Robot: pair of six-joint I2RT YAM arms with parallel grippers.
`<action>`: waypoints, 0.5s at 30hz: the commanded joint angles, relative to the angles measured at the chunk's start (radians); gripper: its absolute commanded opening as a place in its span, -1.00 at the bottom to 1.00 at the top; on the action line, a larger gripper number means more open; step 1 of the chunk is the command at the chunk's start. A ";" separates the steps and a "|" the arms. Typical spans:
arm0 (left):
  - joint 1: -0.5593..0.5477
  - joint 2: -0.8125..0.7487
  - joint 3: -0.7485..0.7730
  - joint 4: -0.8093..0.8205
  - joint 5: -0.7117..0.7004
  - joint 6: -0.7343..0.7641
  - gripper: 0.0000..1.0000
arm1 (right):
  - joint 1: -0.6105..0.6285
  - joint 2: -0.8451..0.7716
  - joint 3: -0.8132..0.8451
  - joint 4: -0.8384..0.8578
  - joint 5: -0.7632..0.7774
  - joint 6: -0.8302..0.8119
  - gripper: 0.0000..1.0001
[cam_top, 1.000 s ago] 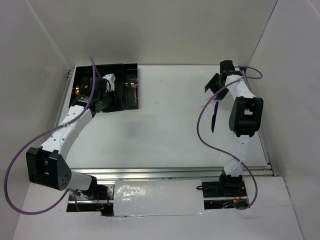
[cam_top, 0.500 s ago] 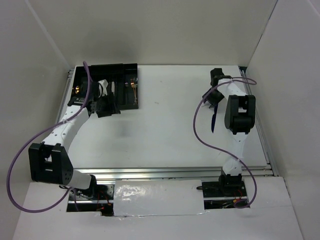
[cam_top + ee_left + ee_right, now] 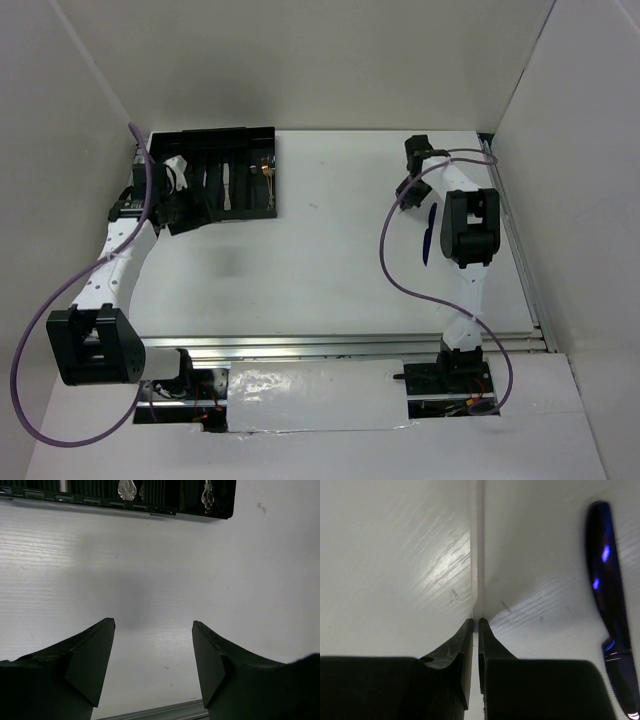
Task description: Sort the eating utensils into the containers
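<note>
table (image 3: pixel 330 270): white, flat, carries everything.
tray (image 3: pixel 215 131): black, long slots, at table's far-left corner.
left gripper (image 3: pixel 152 625): jaws wide, nothing between them, over bare table near the tray's near edge.
right gripper (image 3: pixel 475 621): jaws almost together, pinching the stick, near table's right edge.
knife (image 3: pixel 606 575): glossy black, flat on table, just beside right gripper, apart from it.
stick (image 3: pixel 477 540): thin, pale, straight.
silver utensil (image 3: pixel 126 489), copper-gold utensil (image 3: pixel 206 494): in separate tray slots.

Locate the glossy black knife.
The knife lies on the table at the right of the top view, beside the right arm, just right of the right gripper in its wrist view.
</note>
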 commanded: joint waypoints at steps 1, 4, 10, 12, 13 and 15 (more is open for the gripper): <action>0.024 -0.028 0.006 -0.025 0.006 0.009 0.56 | 0.036 -0.028 -0.028 0.029 -0.051 -0.040 -0.88; 0.029 -0.030 0.022 -0.064 -0.050 -0.003 0.61 | 0.088 -0.072 -0.123 0.102 -0.143 -0.074 -0.93; 0.035 -0.082 -0.014 -0.079 -0.156 -0.016 0.54 | 0.258 -0.212 -0.341 0.267 -0.335 -0.080 -0.93; 0.053 -0.089 -0.034 -0.078 -0.200 -0.016 0.55 | 0.312 -0.245 -0.390 0.279 -0.328 -0.077 -0.93; 0.060 -0.089 -0.038 -0.079 -0.205 -0.016 0.55 | 0.361 -0.277 -0.442 0.282 -0.317 -0.075 -0.94; 0.070 -0.088 -0.046 -0.081 -0.194 -0.019 0.54 | 0.393 -0.308 -0.498 0.305 -0.318 -0.066 -0.94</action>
